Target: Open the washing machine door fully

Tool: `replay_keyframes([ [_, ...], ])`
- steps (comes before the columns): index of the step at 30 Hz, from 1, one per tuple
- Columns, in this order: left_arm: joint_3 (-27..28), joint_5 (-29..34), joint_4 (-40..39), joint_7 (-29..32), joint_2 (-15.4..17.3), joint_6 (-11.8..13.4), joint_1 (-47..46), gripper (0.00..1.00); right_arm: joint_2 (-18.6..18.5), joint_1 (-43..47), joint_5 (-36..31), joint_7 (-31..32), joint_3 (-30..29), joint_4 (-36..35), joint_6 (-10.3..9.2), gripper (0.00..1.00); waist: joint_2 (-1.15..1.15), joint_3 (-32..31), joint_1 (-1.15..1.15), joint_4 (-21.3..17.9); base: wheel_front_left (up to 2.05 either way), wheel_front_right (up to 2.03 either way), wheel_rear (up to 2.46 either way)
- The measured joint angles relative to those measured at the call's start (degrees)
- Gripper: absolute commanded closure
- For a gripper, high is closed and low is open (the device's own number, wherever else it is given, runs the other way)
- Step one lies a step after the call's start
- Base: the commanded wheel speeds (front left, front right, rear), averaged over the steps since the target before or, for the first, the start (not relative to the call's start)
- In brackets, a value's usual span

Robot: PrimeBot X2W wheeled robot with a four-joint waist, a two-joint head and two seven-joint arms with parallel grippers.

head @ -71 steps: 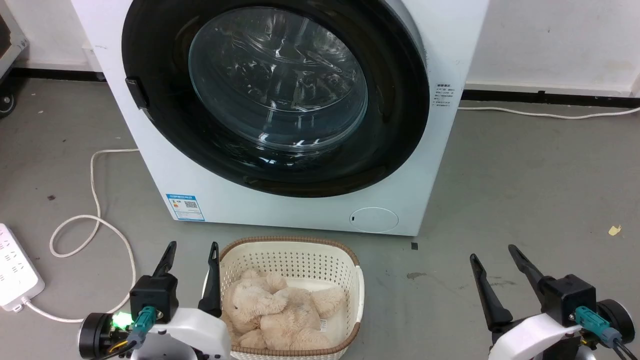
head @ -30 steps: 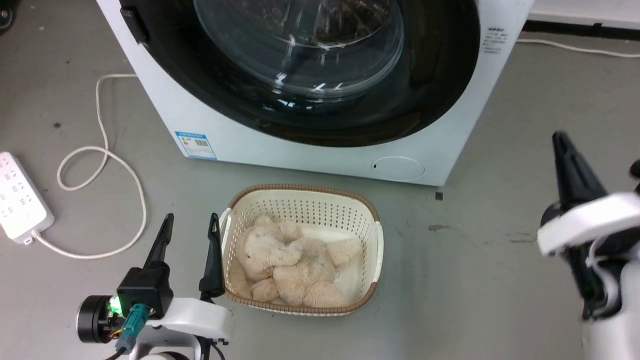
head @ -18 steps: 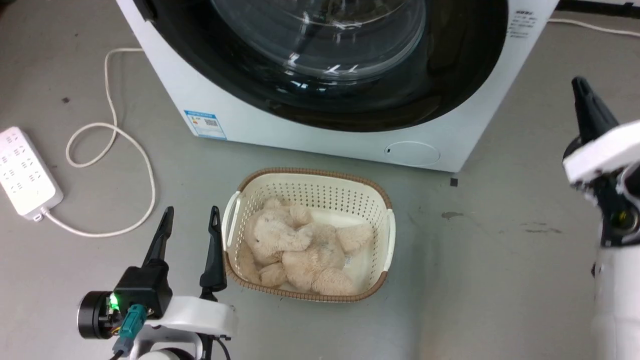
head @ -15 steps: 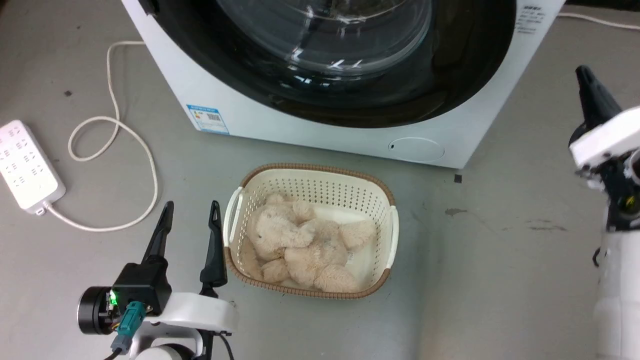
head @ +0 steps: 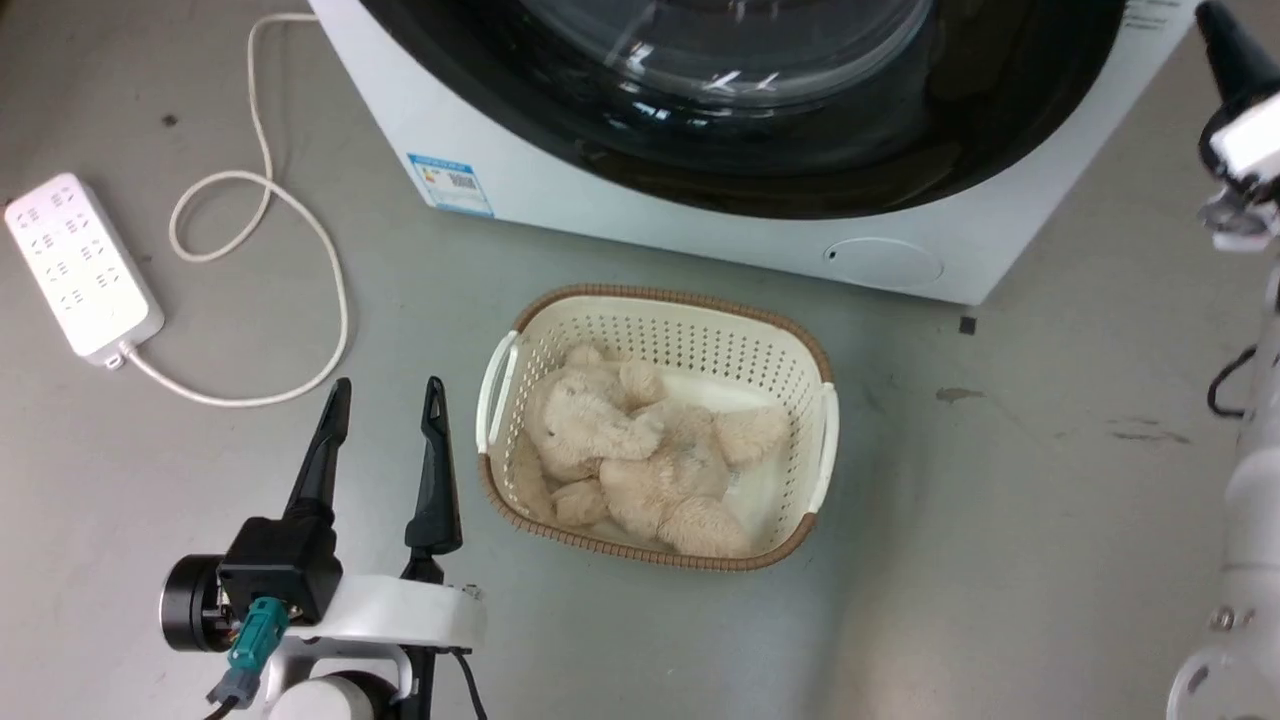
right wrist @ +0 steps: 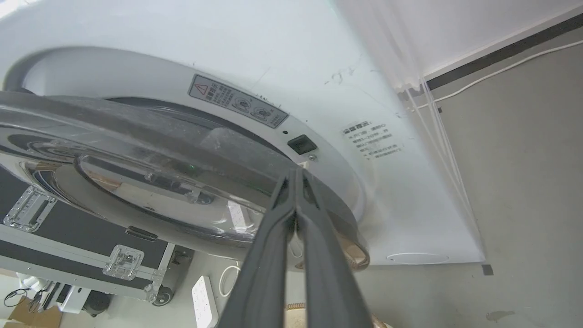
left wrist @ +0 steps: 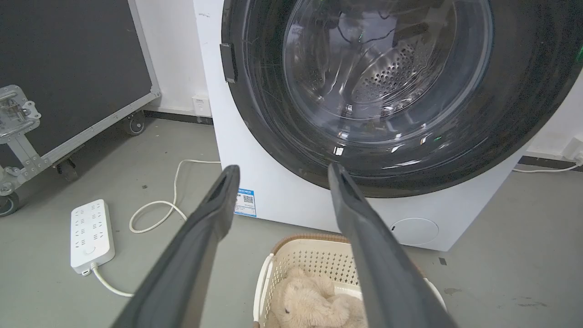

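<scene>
Right claw [right wrist: 296, 172], pressed together, has risen to the washing machine door [right wrist: 136, 141]; left claw [head: 387, 390] spread apart.

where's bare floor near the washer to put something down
Widest bare floor lies right of the basket, out to the right arm. A smaller patch lies between the cable and the left gripper. Crowded: the strip between basket and washing machine, and around the power strip.
</scene>
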Motion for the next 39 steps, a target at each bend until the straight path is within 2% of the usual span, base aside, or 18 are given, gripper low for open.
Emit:
replay_keyframes([
  [24, -2.22, -2.27, -1.80, -2.79, 0.00, 2.50, -2.85, 0.00, -3.63, -19.71, 2.44, 13.77, -11.79, 17.07, 0.00, 1.00, 0.00, 6.97, 0.00, 3.92, 0.00, 0.00, 0.00],
  [32, -2.20, -3.23, -1.70, -3.77, 0.01, 3.25, -3.21, 0.00, -4.38, -19.62, 4.39, 19.82, -14.25, 18.69, -0.01, 1.00, 0.00, 5.82, 0.00, 4.22, 0.00, 0.00, 0.00],
  [39, -2.30, -3.79, -0.57, -4.64, 0.00, 3.23, -2.76, 0.00, -2.49, -15.32, 9.01, 26.33, -15.92, 16.89, -0.01, 1.00, 0.00, 2.91, -0.01, 3.64, 0.00, 0.00, 0.00],
])
